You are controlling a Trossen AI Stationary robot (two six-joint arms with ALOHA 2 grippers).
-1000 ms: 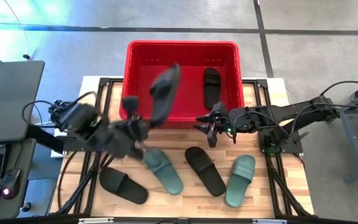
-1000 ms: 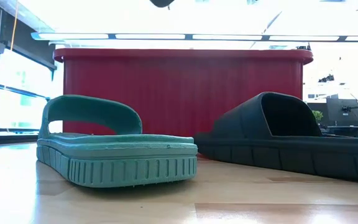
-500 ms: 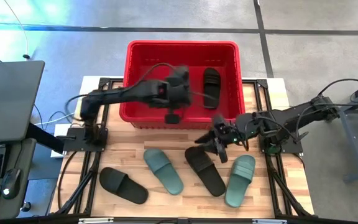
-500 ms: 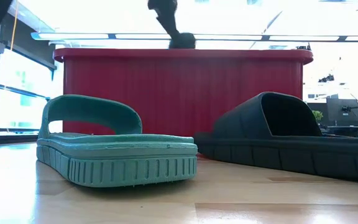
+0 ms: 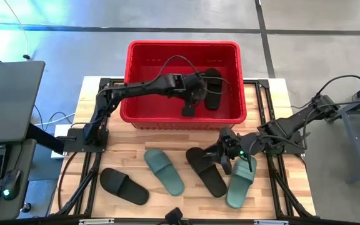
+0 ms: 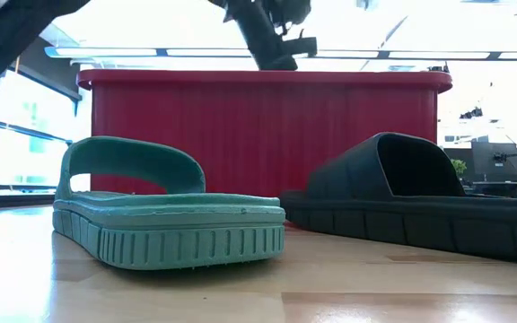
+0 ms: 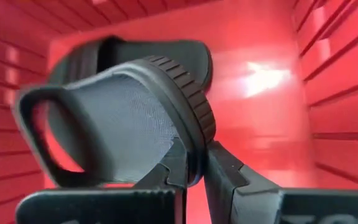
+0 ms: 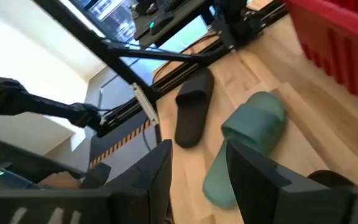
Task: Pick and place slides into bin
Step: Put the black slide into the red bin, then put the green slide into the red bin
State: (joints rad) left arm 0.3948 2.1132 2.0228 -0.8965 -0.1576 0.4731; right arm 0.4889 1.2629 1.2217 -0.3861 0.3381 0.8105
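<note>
The red bin stands at the table's far side. My left gripper reaches into it and is shut on a black slide. A second black slide lies on the bin floor beside it. My right gripper is open and empty, well above the table between a black slide and a green slide. Another green slide and another black slide lie on their soles toward the near left. My left gripper pinches the black slide's sole edge between its two fingers. The slide stands on edge in the hold, its strap loop out to one side. It is inside the bin; whether it touches the floor I cannot tell.
The bin's near wall rises behind the green slide and the black slide in the low view. Black frame rails run along the table's sides. Bare wood shows between the slides.
My left gripper has swung with the black slide from above the table's left side, over the bin's near wall, and down into the bin toward the slide lying there. My right gripper has gone from the bin's near wall toward the near edge, to the right-hand slides.
</note>
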